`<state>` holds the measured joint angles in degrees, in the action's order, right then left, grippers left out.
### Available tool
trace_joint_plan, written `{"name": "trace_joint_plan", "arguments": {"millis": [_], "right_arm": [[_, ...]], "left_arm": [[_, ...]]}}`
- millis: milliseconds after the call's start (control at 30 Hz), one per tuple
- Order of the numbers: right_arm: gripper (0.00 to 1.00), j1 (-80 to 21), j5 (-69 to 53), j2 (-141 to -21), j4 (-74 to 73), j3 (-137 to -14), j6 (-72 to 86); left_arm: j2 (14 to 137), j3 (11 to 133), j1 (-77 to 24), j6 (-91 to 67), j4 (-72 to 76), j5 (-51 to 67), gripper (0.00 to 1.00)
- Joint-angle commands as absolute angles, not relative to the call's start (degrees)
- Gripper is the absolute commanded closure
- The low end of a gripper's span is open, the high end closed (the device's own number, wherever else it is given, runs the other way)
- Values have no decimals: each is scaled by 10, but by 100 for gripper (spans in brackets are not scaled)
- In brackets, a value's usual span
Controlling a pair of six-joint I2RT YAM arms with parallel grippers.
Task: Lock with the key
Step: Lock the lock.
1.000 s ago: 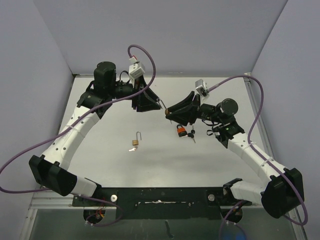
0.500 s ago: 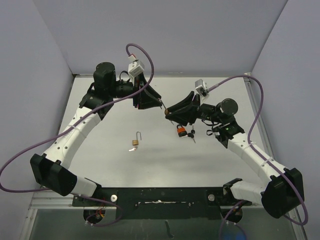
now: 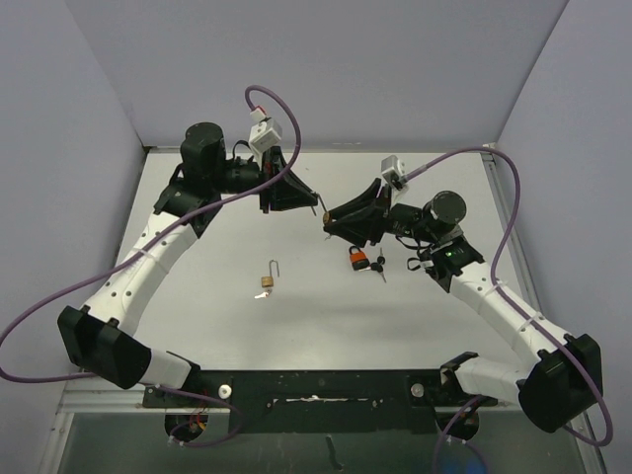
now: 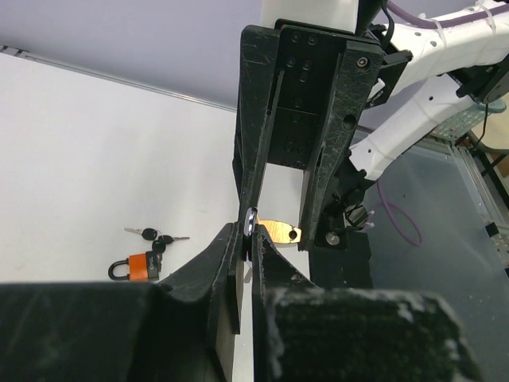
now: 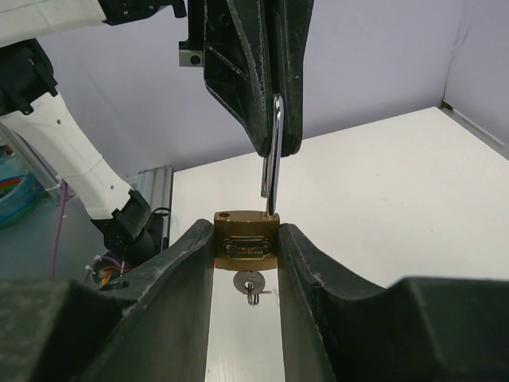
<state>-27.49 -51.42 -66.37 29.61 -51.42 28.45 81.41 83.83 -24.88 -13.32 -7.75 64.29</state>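
Observation:
A brass padlock (image 5: 246, 239) is held in the air between both grippers. My right gripper (image 5: 246, 248) is shut on its body. A small silver key (image 5: 250, 284) sits in the keyhole on the near side. The silver shackle (image 5: 273, 155) stands up open, one leg out of the body. My left gripper (image 4: 249, 231) is shut on that shackle (image 4: 251, 219); the brass body (image 4: 280, 231) shows just beyond its tips. In the top view the two grippers meet at the padlock (image 3: 324, 217) above the middle of the table.
A second brass padlock (image 3: 268, 280) with its shackle open lies on the white table (image 3: 197, 296). An orange padlock (image 3: 356, 259) with a bunch of black-headed keys (image 3: 378, 267) lies under the right gripper; it also shows in the left wrist view (image 4: 139, 265).
Both grippers have barely moved, but the left one has just closed on the shackle. The left wrist has turned a little.

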Motion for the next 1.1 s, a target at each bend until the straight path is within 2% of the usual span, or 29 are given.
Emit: {"name": "trace_joint_plan", "arguments": {"millis": [0, 133, 300, 667, 1067], "right_arm": [[70, -298, -499, -643, 257, -557, 238], [52, -298, -470, -624, 221, -563, 213], [45, -299, -440, -602, 193, -563, 187], [45, -301, -440, -618, 173, -597, 155], [49, -316, -435, -632, 135, -603, 133]], "left_arm": [[791, 873, -250, -107, -101, 638, 100], [790, 913, -252, -42, -190, 615, 100], [789, 971, -270, 30, -307, 549, 100], [786, 1027, -334, 62, -363, 454, 100], [789, 1039, -350, 57, -345, 422, 100]]}}
